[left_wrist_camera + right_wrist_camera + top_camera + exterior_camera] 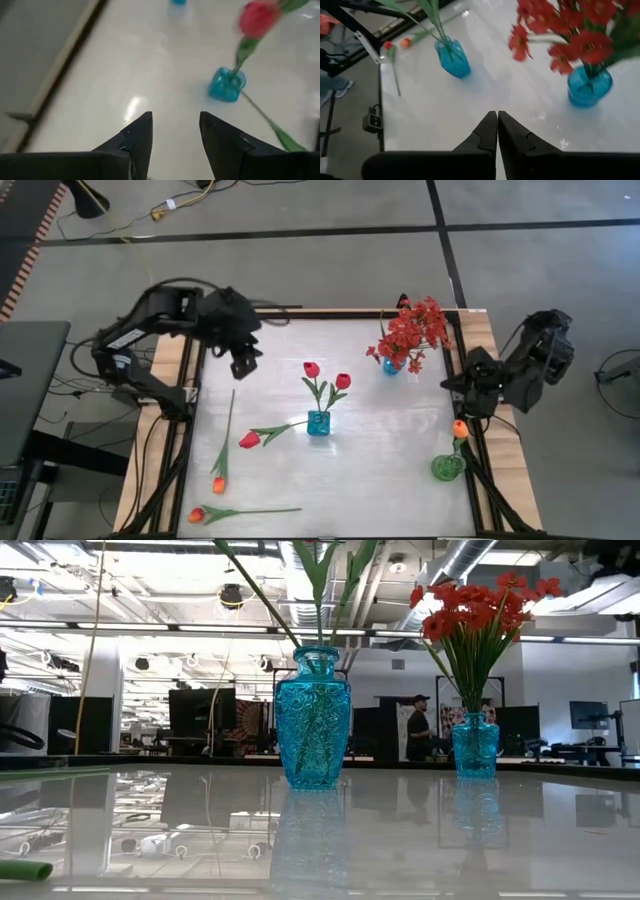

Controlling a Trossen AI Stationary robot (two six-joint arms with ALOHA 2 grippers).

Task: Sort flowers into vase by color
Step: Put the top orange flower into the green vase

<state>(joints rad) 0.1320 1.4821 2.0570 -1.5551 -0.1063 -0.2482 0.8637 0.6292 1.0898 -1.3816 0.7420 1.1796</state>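
We judged the sorting a little past halfway. Three red rosebuds [327, 375] stood in the blue vase [318, 423] near the middle of the bench [380, 470], and a bushy spray of small red blossoms [412, 330] filled a second blue vase [390, 366] toward the far right corner. An orange tulip bud [460, 428] sat in the green vase [448, 468] at the right edge.

Two flowers were left lying flat. One of the red rosebuds in the middle vase leaned out to the left. Two orange tulips remained near the front left: one [218, 484] with its stem pointing away from the front edge, the other [197, 515] lying along the front edge.

Our left hand [245, 362] hung released and empty above the far left part of the bench, its fingers [140, 137] spread apart. Our right hand [497, 131] was clenched on nothing, raised beside the bench's right edge near the spray.

We reckoned both tulips belonged in the green vase.
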